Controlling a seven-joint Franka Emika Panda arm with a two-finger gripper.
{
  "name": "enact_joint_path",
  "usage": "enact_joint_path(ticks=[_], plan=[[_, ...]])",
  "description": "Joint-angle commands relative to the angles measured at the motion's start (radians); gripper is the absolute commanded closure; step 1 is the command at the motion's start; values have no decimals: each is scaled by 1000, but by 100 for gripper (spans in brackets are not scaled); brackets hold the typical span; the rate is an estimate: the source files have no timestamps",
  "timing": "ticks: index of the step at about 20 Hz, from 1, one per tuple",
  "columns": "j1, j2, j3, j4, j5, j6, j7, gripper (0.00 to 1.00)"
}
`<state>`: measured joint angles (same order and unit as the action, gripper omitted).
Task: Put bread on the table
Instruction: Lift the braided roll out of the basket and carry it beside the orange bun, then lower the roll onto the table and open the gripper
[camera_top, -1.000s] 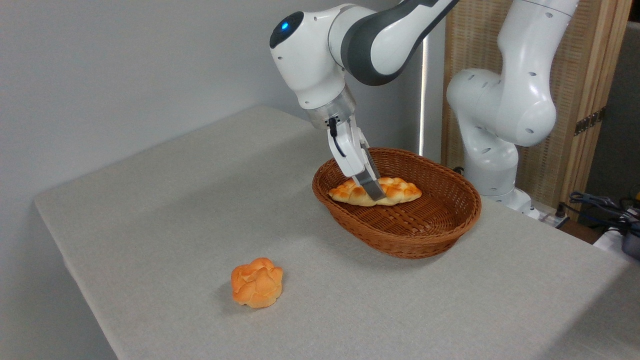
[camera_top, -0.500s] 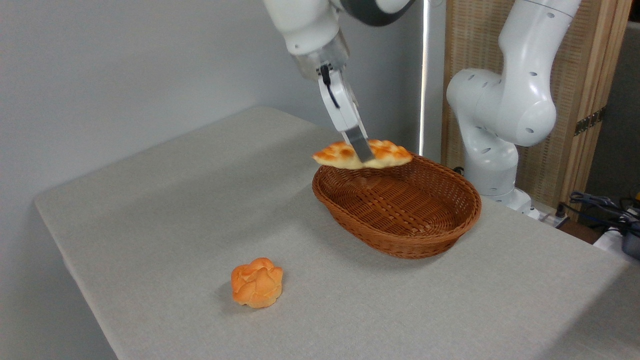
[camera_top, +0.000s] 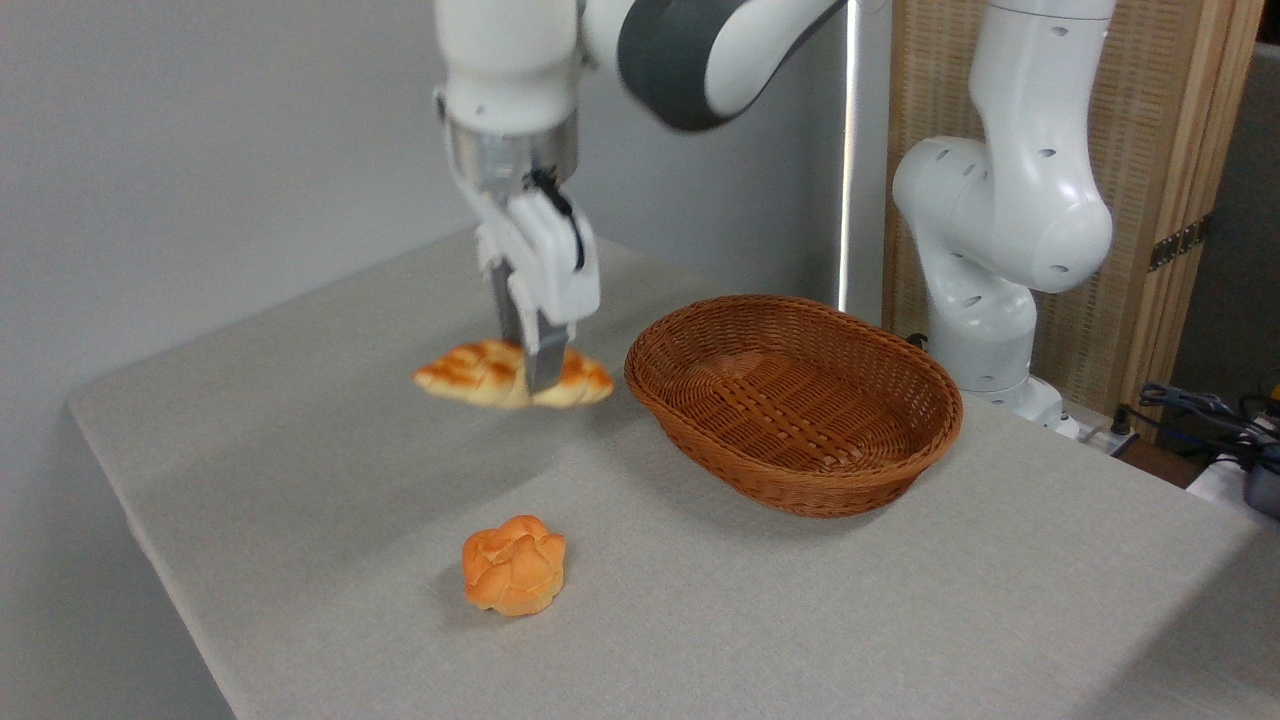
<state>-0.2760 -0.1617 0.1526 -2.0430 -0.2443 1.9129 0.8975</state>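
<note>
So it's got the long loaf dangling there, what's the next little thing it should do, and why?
Probably lower it straight down onto the cloth. The hand is shut on the loaf, which hangs clear of the basket and above bare table, with its shadow below it. The small bun sits nearer the camera, out of the way.

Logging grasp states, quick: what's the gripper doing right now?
Gripper: closed on the bread, held in the air left of the basket.

Bread (camera_top: 478, 372): long braided loaf, golden-brown, pale underside, tapered ends, roughly level, pinched mid-length, hanging above table (camera_top: 300, 470). Table: large, rectangular, plain grey-beige cloth; loaf over its left-rear part.
</note>
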Motion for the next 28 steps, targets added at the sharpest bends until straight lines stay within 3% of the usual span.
enact_joint_path(ticks=[1, 4, 7, 13, 17, 24, 28], plan=[[-8, 73, 7, 24, -24, 49, -72, 55], [-9, 109, 5, 18, -27, 49, -114, 42], [-9, 139, 1, 17, -29, 57, -121, 35], [-15, 163, -4, 9, -27, 57, -109, 7], [-31, 171, -4, 4, -26, 57, -108, 1], [-28, 159, 5, 15, -23, 48, -106, 0], [-14, 120, 18, 82, -15, 14, -120, 0]])
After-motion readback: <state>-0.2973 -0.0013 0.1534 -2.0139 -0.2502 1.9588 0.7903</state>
